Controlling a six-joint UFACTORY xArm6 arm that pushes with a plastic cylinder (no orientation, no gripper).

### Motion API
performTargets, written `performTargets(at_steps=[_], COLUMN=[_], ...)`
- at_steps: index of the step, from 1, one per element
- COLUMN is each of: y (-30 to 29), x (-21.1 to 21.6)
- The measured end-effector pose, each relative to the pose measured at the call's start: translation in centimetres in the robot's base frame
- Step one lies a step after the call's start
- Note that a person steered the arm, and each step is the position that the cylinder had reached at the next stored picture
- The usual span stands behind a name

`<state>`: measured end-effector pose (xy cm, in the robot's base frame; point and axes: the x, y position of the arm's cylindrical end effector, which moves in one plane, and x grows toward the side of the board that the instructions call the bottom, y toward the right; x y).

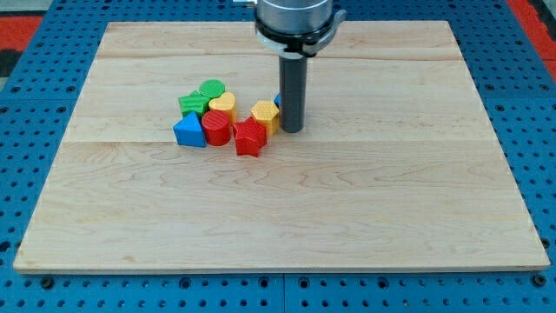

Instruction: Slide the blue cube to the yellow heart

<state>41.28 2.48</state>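
The blue cube (277, 102) shows only as a small blue sliver at the left side of my rod, which hides most of it. My tip (292, 130) rests on the board at the right end of the block cluster, touching or nearly touching the cube. The yellow heart (222, 104) lies in the middle of the cluster, to the left of the cube. A yellow hexagon block (265, 115) sits between the heart and my tip.
A red star (250, 136) and a red cylinder (216, 128) lie at the cluster's lower edge. A blue triangle (188, 130) is at its left. A green star (193, 103) and a green round block (212, 89) are at its upper left. The wooden board (391, 200) carries them all.
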Motion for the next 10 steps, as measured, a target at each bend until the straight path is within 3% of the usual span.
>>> performTargets(at_steps=[2,3,4,5,10], y=[3.7,10.4,11.5,10.5,1.0], x=[-0.6,-0.8,-4.4,-6.1,-4.3])
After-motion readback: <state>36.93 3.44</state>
